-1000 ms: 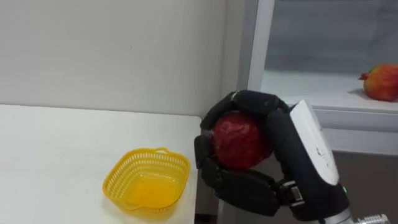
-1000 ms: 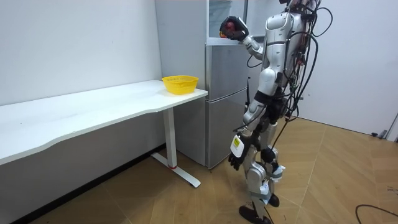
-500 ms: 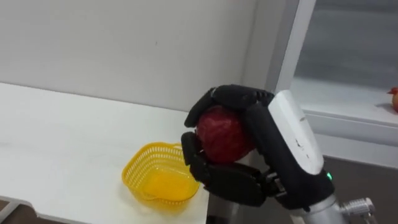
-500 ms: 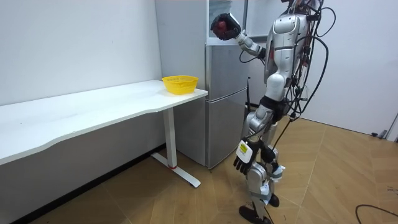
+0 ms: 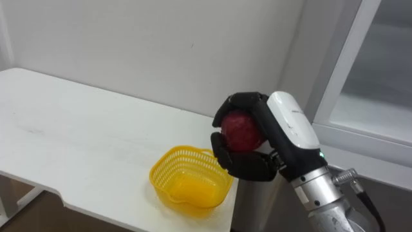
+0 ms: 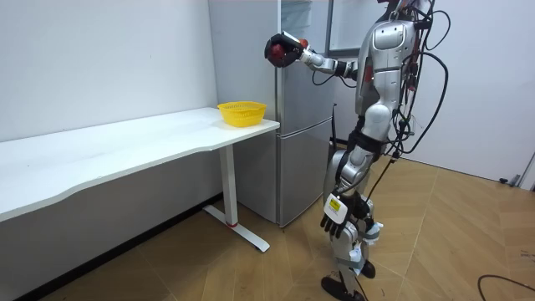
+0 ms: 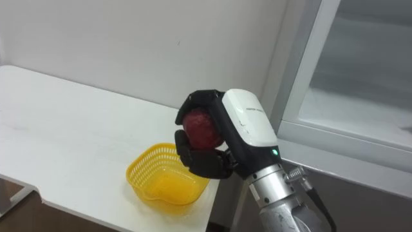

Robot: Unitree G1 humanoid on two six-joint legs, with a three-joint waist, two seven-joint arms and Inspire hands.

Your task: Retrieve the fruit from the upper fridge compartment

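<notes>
White table (image 5: 77,148) along the wall w/ yellow basket (image 5: 168,161) at the end by the fridge (image 6: 305,142). Right hand (image 5: 248,164) clamped round red fruit (image 5: 241,129), swung from fridge opening toward basket vs 1 sec ago. Left hand (image 6: 334,213) hangs by the thigh.
</notes>
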